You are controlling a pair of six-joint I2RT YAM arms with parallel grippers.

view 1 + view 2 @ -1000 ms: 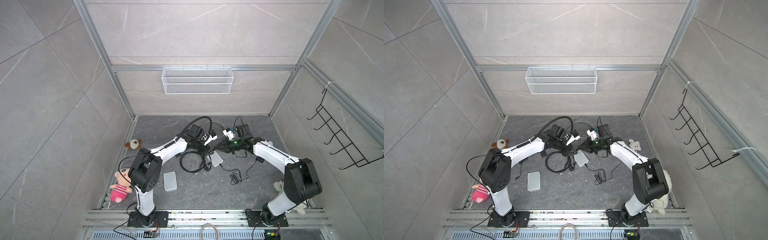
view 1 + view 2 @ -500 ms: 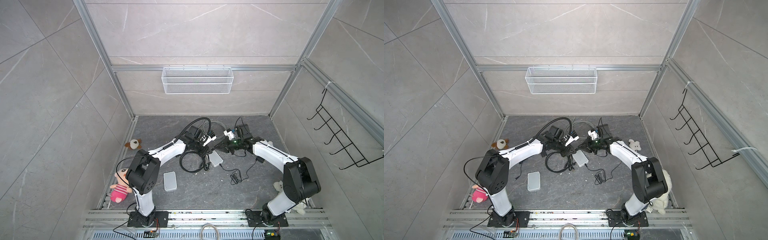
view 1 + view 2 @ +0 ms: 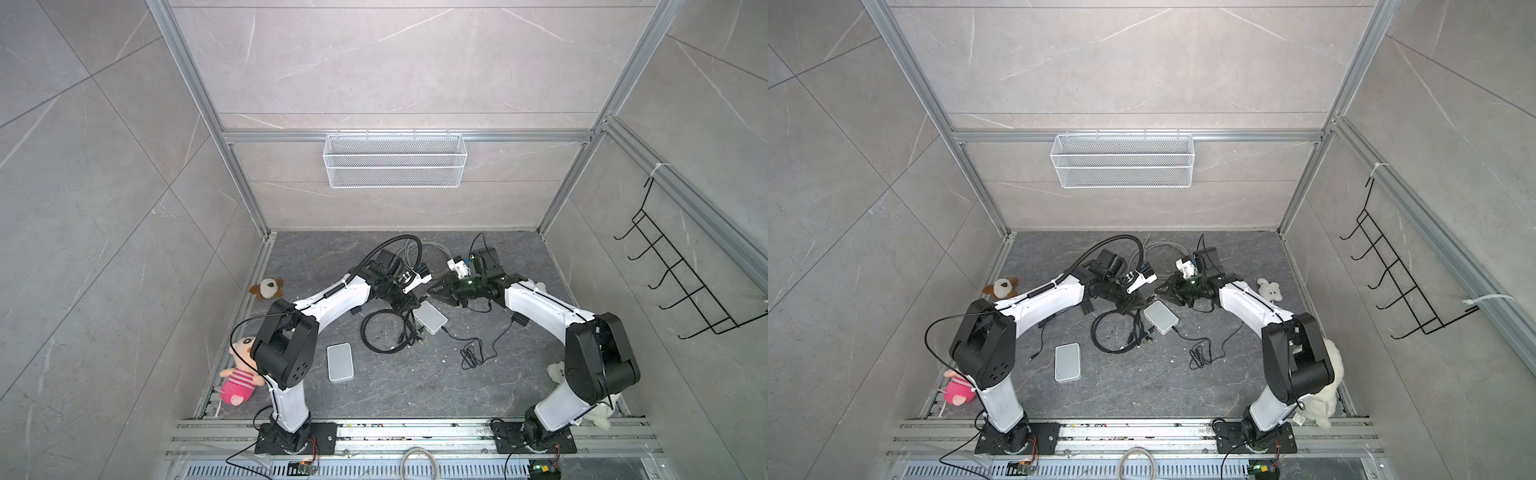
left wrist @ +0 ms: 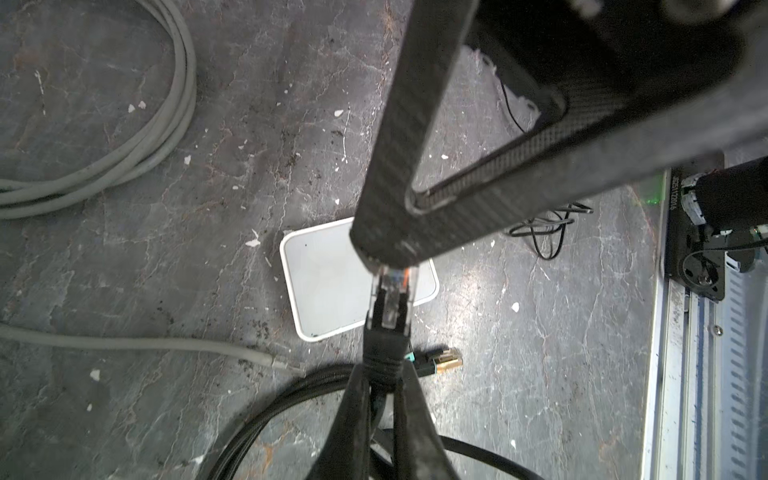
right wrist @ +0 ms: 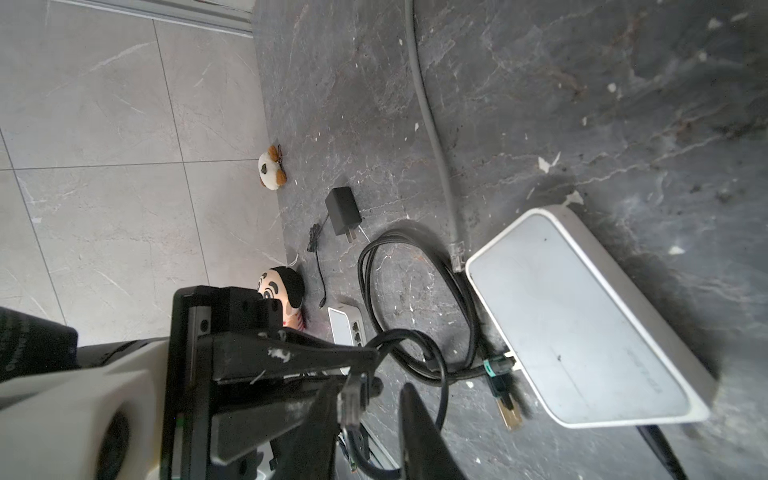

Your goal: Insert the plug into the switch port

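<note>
The plug point(image 4: 390, 299) is a clear connector with a black boot on a black cable. My left gripper point(image 4: 382, 374) is shut on the boot, with the clear tip sticking out past the fingers. It hangs well above the white switch point(image 4: 316, 270), a flat box on the dark floor point(image 3: 431, 318) point(image 3: 1160, 318) point(image 5: 582, 316). My right gripper point(image 5: 372, 395) stands open around the plug point(image 5: 351, 399), which lies against one finger, and that finger point(image 4: 395, 166) touches the plug's tip. In both top views the two grippers point(image 3: 413, 302) point(image 3: 436, 291) meet at the switch's far edge.
A gold plug with a teal boot point(image 5: 505, 399) lies beside the switch. The black cable's coil point(image 3: 384, 332) and a second white box point(image 3: 340, 361) lie to the left. A grey cable coil point(image 3: 415, 253), thin black wire point(image 3: 471, 357), black adapter point(image 5: 343, 210) and plush toys point(image 3: 266, 287) lie around.
My left gripper has closed on the plug's boot. My right gripper, which was shut on the plug, has opened. Both arms stayed nearly in place above the switch.
</note>
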